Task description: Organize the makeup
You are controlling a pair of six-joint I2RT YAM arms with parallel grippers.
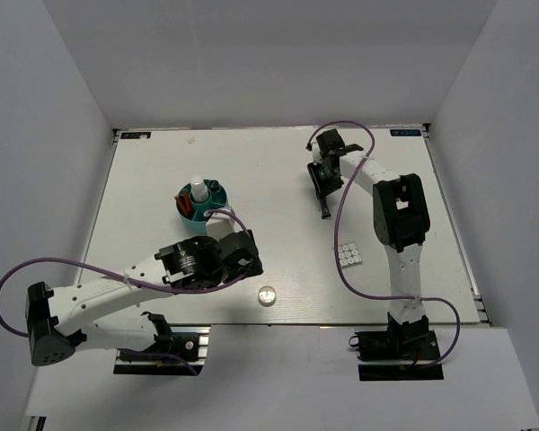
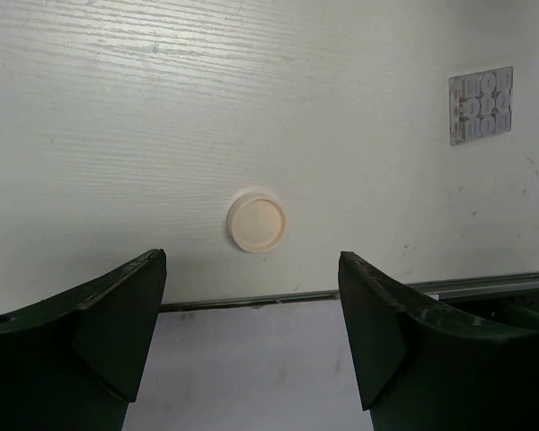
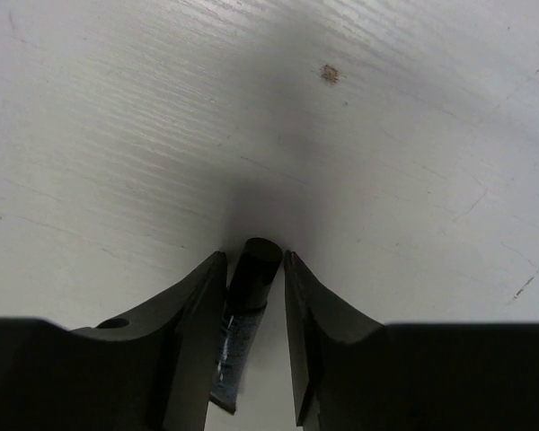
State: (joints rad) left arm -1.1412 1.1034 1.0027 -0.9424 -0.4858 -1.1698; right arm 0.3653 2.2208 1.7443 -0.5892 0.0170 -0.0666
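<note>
Right gripper [image 3: 253, 262] stands narrow about the short black cylindrical tube [image 3: 251, 274], which lies on the white wood-grain table [image 3: 117, 135], a little right of its centre (pads pressing or not, we cannot tell). We judge it light, stiff, slick; best pinched mid-barrel.

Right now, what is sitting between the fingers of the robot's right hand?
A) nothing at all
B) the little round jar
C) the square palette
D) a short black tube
D: in the right wrist view a short black tube sits inside the right hand, while the round jar and the palette lie elsewhere on the table.
</note>
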